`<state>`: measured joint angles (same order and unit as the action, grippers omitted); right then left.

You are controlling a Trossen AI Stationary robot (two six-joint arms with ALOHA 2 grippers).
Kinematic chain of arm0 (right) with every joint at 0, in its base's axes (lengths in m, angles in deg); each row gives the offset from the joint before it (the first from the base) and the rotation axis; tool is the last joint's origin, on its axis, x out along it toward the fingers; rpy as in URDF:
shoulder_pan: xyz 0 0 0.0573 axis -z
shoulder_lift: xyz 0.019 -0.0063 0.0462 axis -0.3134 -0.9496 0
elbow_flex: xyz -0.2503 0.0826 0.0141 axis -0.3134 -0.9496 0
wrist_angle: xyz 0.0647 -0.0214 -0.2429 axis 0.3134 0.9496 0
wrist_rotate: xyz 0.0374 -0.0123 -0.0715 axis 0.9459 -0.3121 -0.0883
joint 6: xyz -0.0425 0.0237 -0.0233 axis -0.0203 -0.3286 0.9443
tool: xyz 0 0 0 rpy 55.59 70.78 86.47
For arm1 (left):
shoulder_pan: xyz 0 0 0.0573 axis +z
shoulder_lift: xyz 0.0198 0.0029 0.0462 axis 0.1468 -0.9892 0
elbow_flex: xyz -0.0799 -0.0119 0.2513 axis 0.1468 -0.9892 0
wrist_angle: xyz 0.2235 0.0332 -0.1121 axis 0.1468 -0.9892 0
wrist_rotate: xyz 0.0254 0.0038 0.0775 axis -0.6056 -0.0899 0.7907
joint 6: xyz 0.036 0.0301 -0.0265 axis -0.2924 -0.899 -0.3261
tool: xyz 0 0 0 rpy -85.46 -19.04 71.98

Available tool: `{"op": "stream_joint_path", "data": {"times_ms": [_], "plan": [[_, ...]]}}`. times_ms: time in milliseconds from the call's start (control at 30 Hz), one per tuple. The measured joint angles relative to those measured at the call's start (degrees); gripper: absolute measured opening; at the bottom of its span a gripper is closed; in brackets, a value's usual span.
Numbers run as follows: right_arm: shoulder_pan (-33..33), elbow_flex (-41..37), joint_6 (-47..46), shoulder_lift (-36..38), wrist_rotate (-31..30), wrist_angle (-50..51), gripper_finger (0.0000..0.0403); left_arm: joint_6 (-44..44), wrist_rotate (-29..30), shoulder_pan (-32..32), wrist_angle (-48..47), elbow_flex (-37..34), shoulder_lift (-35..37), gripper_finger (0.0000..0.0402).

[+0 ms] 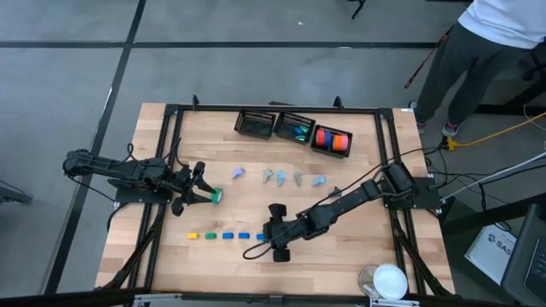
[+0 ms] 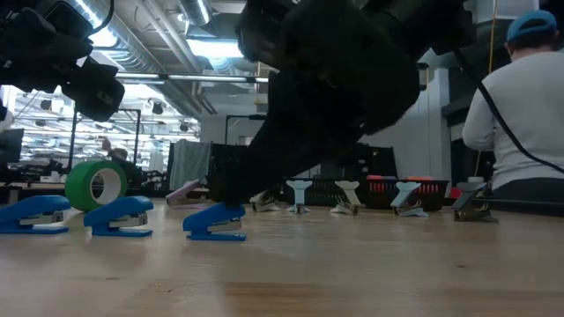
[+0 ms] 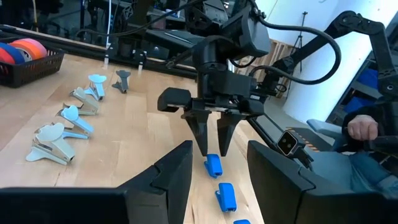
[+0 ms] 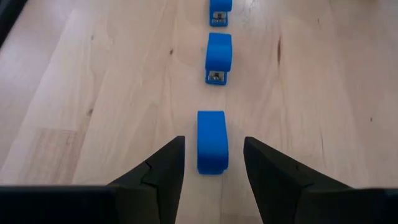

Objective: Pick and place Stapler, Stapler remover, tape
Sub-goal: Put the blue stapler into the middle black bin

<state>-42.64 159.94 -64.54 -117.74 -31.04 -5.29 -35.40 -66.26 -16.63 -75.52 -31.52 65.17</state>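
Observation:
A row of small squat stapler-shaped pieces [image 1: 227, 235], one yellow, one green and the others blue, lies on the table near its front. My right gripper [image 1: 266, 233] is open and points down over the row's right end. Its fingers stand on either side of the end blue piece [image 4: 212, 142] without touching it; this also shows in the left wrist view [image 3: 213, 165]. My left gripper [image 1: 205, 194] is open and empty at the table's left. A green tape roll [image 2: 95, 183] stands on its edge on the table just beyond its fingertips, also visible from above [image 1: 216, 196].
Several pastel claw-shaped staple removers [image 1: 280, 178] stand in a row mid-table. Three black baskets [image 1: 254, 124] stand at the far edge, and the right one holds orange and red tape rolls [image 1: 333, 140]. A white round object [image 1: 391, 280] sits at the front right corner. A person [image 1: 503, 34] stands beyond the far right corner.

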Motion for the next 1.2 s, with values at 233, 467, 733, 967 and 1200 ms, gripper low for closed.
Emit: {"op": "stream_joint_path", "data": {"times_ms": [233, 467, 733, 967, 1200], "plan": [[0.0, 0.0, 0.7, -1.8, 0.0, -0.9, 0.0168, 0.0, 0.0, 0.0, 0.0, 0.0, 0.0, 0.015], [0.0, 0.0, 1.8, -2.4, 0.0, -2.0, 0.0159, 0.0, 0.0, 0.0, 0.0, 0.0, 0.0, 0.015], [0.0, 0.0, 3.3, -2.4, 0.0, -2.3, 0.0075, 0.0, 0.0, 0.0, 0.0, 0.0, 0.0, 0.015], [0.5, 0.0, 7.6, -2.3, 0.3, -4.9, 0.0073, 0.0, 0.0, 0.0, 0.0, 0.0, 0.0, 0.015], [2.4, -0.2, 11.7, -0.3, 1.5, -6.3, 0.0077, 0.0, 0.0, 0.0, 0.0, 0.0, 0.0, 0.015]]}}
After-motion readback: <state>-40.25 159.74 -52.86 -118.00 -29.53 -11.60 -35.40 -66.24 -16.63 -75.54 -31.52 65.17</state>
